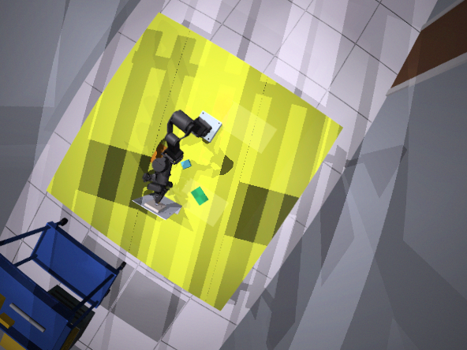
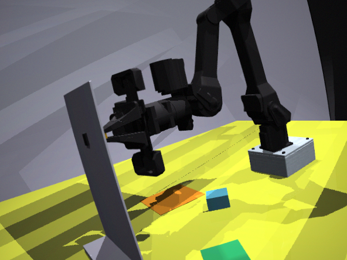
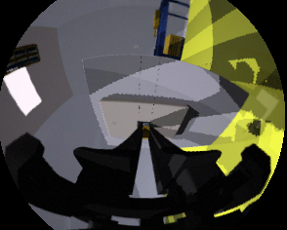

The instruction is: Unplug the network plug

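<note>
The grey upright panel [image 2: 97, 158] [image 1: 173, 210] [image 3: 122, 113] stands at the table's near left. The small yellow plug [image 2: 105, 134] [image 3: 144, 133] sits in the panel's socket, and only a sliver of it shows. My gripper [image 2: 107, 134] [image 3: 144, 129] [image 1: 158, 201] reaches level to the panel face. Its fingers are shut above and below the plug, with the tips touching or nearly touching the panel. The orange marked square [image 2: 176, 199] [image 1: 156, 154] lies on the yellow table below my arm, partly in its shadow.
A blue cube [image 2: 217, 199] [image 1: 185, 164] sits right beside the orange square. A flat green patch [image 2: 225, 250] [image 1: 199, 195] lies nearer the front. The arm's grey base block [image 2: 282, 159] [image 1: 211, 131] is at the back right. A blue cart [image 1: 51, 276] stands off the table.
</note>
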Available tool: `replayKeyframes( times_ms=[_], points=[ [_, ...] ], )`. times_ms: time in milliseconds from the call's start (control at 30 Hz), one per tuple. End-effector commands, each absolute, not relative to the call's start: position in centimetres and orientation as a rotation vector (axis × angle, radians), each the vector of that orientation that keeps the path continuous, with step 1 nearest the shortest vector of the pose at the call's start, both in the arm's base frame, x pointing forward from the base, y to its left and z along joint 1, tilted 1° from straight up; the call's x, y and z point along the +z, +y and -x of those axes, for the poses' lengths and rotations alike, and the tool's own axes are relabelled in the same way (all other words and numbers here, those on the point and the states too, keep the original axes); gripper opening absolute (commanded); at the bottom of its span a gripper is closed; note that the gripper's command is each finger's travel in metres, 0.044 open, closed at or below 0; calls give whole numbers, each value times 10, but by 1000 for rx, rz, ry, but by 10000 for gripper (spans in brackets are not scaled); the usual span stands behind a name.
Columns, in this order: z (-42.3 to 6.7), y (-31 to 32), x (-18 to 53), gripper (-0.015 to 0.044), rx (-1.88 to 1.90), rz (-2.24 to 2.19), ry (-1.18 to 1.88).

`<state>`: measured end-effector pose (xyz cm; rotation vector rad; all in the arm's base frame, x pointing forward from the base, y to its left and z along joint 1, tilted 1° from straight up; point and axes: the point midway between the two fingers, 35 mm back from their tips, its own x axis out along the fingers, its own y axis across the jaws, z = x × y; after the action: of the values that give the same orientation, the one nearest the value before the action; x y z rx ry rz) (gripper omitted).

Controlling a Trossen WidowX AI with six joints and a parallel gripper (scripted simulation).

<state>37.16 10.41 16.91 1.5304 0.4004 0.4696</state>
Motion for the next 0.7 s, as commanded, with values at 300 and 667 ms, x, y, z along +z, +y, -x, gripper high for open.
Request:
replayKeyframes(
  times_ms=[300, 667],
  points=[
    [-371, 103, 169, 0, 466, -1533, 399],
    [-364, 102, 168, 0, 466, -1533, 399]
  ],
)
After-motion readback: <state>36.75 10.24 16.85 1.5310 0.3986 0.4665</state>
